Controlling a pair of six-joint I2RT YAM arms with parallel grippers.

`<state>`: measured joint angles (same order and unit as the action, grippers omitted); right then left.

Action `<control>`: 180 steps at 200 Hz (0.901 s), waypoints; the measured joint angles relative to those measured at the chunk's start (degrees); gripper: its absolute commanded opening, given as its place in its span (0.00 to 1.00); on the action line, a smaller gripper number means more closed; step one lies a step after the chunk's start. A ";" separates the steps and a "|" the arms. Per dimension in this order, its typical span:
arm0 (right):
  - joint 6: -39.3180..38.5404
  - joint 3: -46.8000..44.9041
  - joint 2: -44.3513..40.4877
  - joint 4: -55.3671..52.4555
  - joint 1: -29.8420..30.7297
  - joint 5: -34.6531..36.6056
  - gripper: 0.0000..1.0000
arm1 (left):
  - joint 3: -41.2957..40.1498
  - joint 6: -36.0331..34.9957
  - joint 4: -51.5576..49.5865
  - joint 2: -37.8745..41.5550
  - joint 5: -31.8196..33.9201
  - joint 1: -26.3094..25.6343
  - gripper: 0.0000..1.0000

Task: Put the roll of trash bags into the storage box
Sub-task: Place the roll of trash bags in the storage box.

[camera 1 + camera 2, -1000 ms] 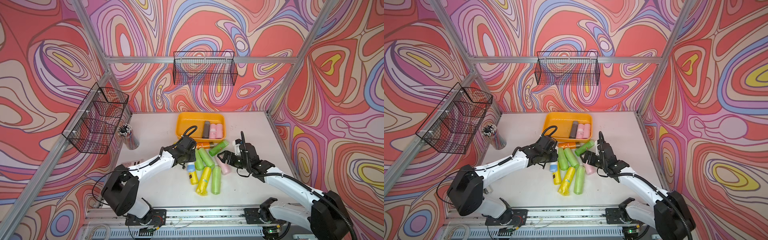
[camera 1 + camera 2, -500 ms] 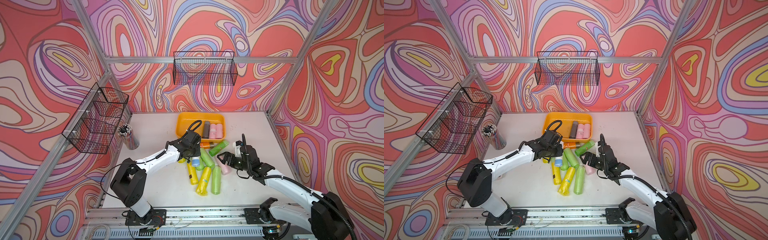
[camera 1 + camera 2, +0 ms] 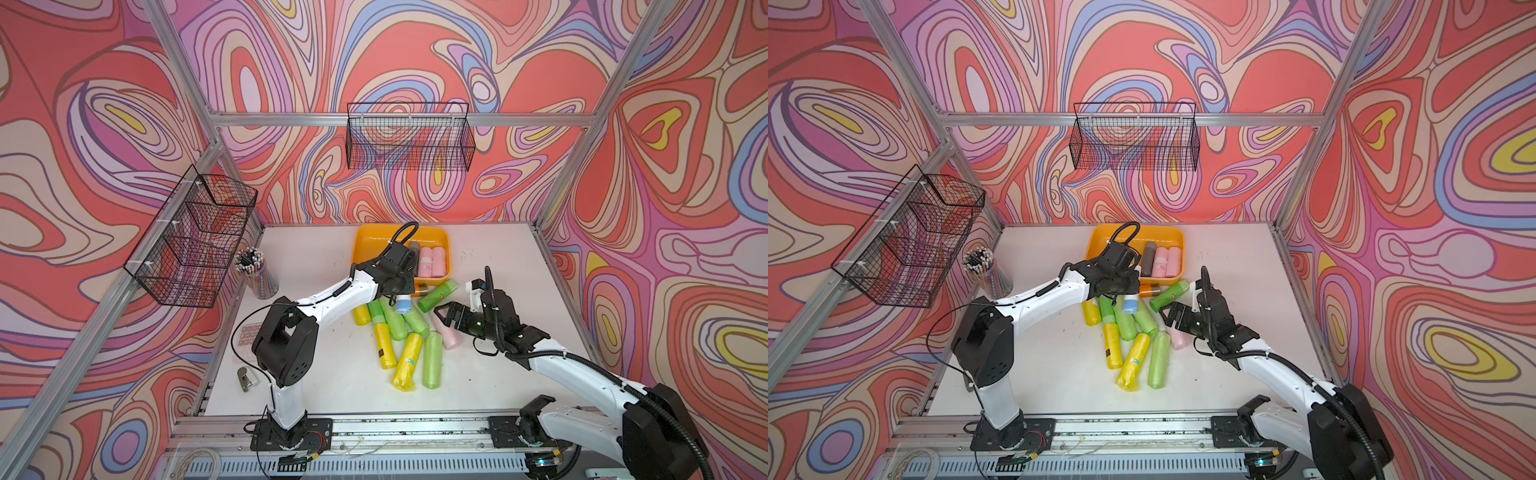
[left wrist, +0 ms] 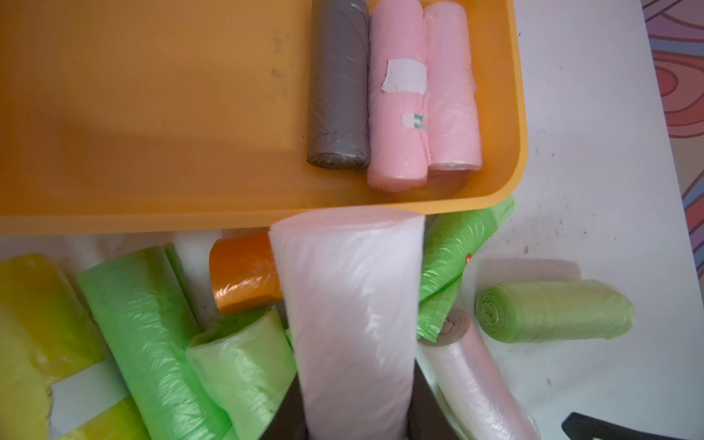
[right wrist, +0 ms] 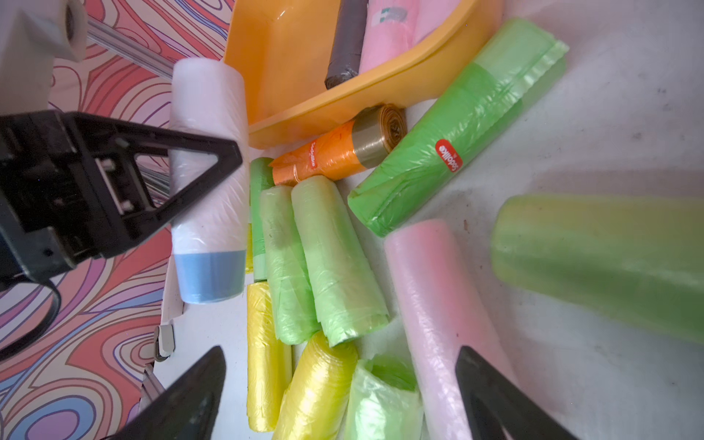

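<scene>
— Where was the white roll (image 3: pixel 403 300)?
— Mid-frame, clamped in the left gripper (image 5: pixel 213 152), just short of the storage box (image 3: pixel 374 245). The right gripper (image 3: pixel 445 312) gaped empty. It needed carrying over the rim, I thought, before release.

Two arms, same build. Left arm (image 3: pixel 332 297): glossy white links, black joint housings. Left shoulder block (image 3: pixel 284 345) is big, black and boxy, with small round holes on its side face. Right arm (image 3: pixel 573 370): white links, black right shoulder block (image 3: pixel 660 432).

Left end effector (image 3: pixel 402 293) is black, with a black cable loop (image 3: pixel 405 232) off its wrist. In the right wrist view its finger (image 5: pixel 224 152) is a black open triangular frame, with silver screws (image 5: pixel 127 206) on the carriage.

Right end effector (image 3: pixel 443 314) is black, with a white block (image 3: pixel 475 290) behind it. Its fingers (image 5: pixel 491 388) are black and tapering.

Black ribbed hose (image 3: pixel 540 354) runs along the right arm. Thin black wire (image 3: pixel 233 345) sits by the left shoulder block. Black base plates (image 3: pixel 266 430), red wires (image 3: pixel 313 436) at the left one.
</scene>
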<state>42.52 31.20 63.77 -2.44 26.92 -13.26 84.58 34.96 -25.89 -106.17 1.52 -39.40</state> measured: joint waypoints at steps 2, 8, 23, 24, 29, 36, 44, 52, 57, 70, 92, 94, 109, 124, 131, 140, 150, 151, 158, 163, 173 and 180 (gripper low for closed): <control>-0.02 0.04 0.00 0.04 0.00 0.02 0.96 | 0.22 -0.09 0.00 -0.22 0.02 0.00 0.00; -0.04 0.20 0.00 0.17 0.00 0.20 0.96 | 1.22 -0.48 -0.09 -0.94 0.09 0.00 0.00; -0.07 0.74 0.02 0.37 0.00 0.39 0.96 | 2.73 -0.96 -0.09 -2.05 0.22 0.00 0.00; -0.07 0.76 0.02 0.37 0.00 0.39 0.96 | 2.82 -0.98 -0.11 -2.12 0.24 0.00 0.00; -0.07 0.90 0.02 0.59 0.00 0.44 0.96 | 3.17 -1.29 -0.11 -2.43 0.28 0.00 0.00; -0.07 1.05 0.02 0.81 0.00 0.55 0.96 | 3.80 -1.62 -0.13 -2.86 0.44 0.00 0.00; -0.07 1.09 0.02 1.01 0.00 0.68 0.96 | 4.55 -1.95 -0.24 -3.45 0.50 0.00 0.00; -0.07 1.09 0.02 1.20 0.00 0.87 0.96 | 5.35 -2.21 -0.26 -4.04 0.57 0.00 0.00; -0.07 1.09 0.02 1.31 0.00 1.09 0.96 | 5.99 -2.54 -0.31 -4.50 0.72 0.00 0.00; -0.04 1.09 0.00 1.60 0.00 1.53 0.96 | 7.17 -3.28 -0.37 -5.40 1.22 0.00 0.00; 0.00 1.07 -0.26 1.84 0.00 2.38 0.96 | 8.37 -4.00 -0.46 -6.14 2.03 0.13 0.00; 0.00 1.07 -0.28 1.86 0.00 2.40 0.96 | 8.41 -4.02 -0.44 -6.16 2.05 0.13 0.00; 0.02 1.05 -0.66 2.08 0.00 2.99 0.96 | 9.73 -4.68 -0.52 -6.95 2.19 0.44 0.00; 0.04 1.03 -0.90 2.47 0.00 3.50 0.96 | 12.48 -5.33 -0.52 -8.76 2.21 0.98 0.00; 0.04 0.96 -1.01 2.71 0.00 3.78 0.96 | 13.88 -5.73 -0.46 -9.77 2.21 1.36 0.00; 0.04 0.90 -1.09 2.89 0.00 4.11 0.96 | 15.28 -6.25 -0.46 -10.78 2.25 1.81 0.00; 0.04 0.85 -1.11 2.93 0.00 4.48 0.96 | 17.22 -6.95 -0.57 -12.13 2.67 2.47 0.00; 0.04 0.83 -1.14 2.93 0.00 4.50 0.96 | 17.38 -6.99 -0.57 -12.22 2.67 2.51 0.00; 0.04 0.79 -1.14 2.89 0.00 4.72 0.96 | 18.75 -7.63 -0.61 -13.14 2.95 2.95 0.00; 0.02 0.72 -1.16 2.91 0.00 4.85 0.96 | 19.58 -7.98 -0.61 -13.68 3.19 3.19 0.00; 0.02 0.63 -1.25 2.86 0.00 5.05 0.96 | 20.83 -8.55 -0.66 -14.47 3.61 3.54 0.00; 0.02 0.55 -1.38 2.86 0.00 5.20 0.96 | 21.84 -9.14 -0.81 -15.06 4.02 3.87 0.00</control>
<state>42.54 31.75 62.39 0.43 26.92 -8.05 106.41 25.82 -26.70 -121.23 5.54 -35.53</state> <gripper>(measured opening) 0.964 0.277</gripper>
